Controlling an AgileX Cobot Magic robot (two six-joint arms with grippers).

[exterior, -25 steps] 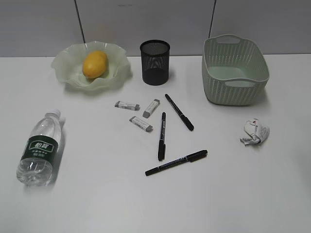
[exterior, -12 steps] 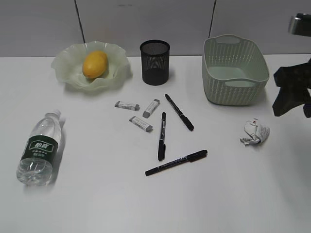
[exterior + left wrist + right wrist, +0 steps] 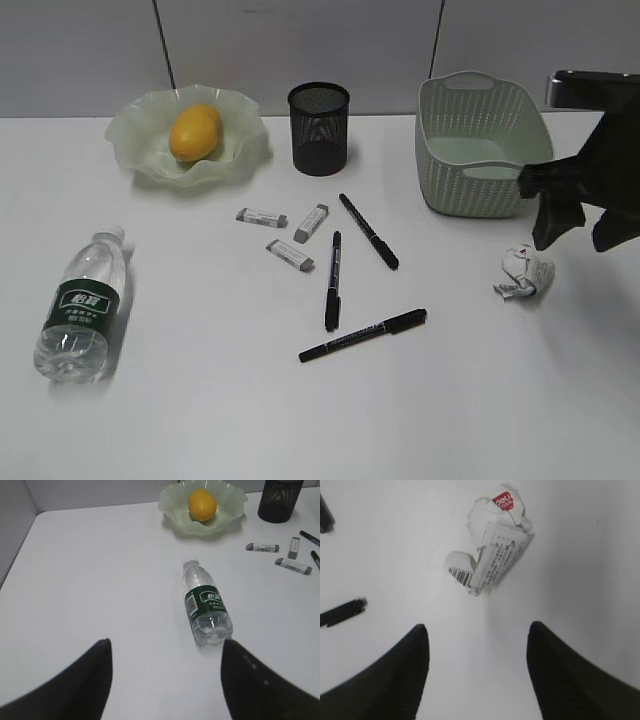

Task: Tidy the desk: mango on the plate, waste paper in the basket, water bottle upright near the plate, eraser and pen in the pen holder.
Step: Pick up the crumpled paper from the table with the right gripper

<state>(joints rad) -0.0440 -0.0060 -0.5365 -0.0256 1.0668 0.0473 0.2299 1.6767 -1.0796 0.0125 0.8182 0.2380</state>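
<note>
Desk [image 3: 200,420]: smooth white
Waste paper [image 3: 524,273]: crumpled, printed
Right gripper [image 3: 578,228]: above wad, agape, empty
Left gripper [image 3: 165,675]: agape, empty

Right tool [image 3: 585,228] at right edge of exterior frame, fingers spread, empty. Left tool [image 3: 165,680] spread, lower frame.

wall [image 3: 300,45]: pale grey panels, dark vertical seams | light: soft, even, faint shadows
</note>
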